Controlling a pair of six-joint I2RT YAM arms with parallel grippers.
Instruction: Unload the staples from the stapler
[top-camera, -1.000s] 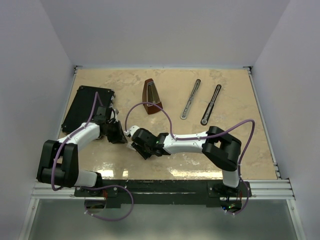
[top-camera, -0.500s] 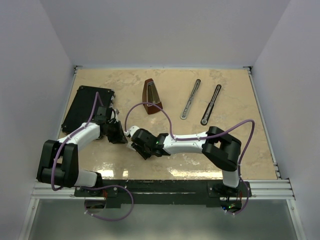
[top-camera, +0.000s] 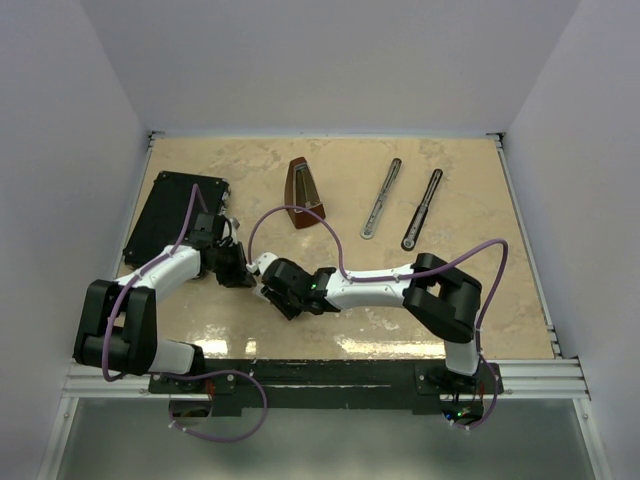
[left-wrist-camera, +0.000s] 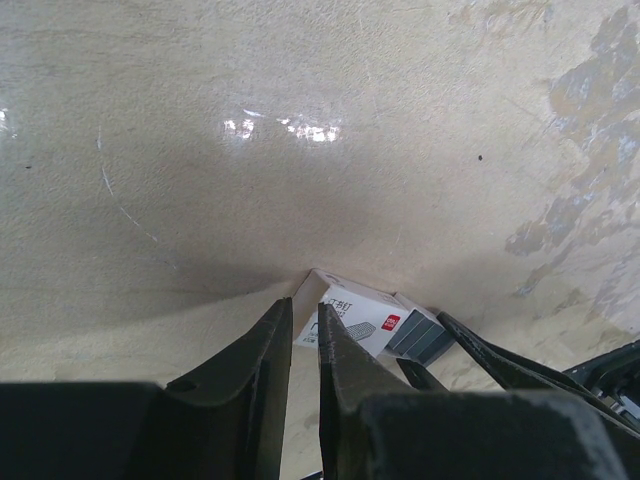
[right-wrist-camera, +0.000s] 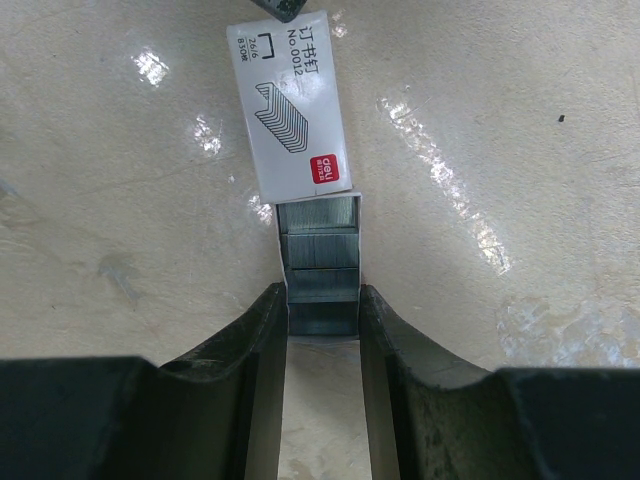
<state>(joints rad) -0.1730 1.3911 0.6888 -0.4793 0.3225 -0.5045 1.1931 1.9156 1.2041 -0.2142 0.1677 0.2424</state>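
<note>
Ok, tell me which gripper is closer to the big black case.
Left. The left gripper sits just off the black case's near right corner; the right gripper is farther right, beyond the left one.

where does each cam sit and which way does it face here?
Top external: above, behind the bases, facing down on the table; both arms show, left gripper and right gripper close together.
Left wrist: on the left arm, facing along its fingers to the staple box.
Right wrist: facing down between its fingers at that box's open tray.
Shared: both wrist views see the box.
</note>
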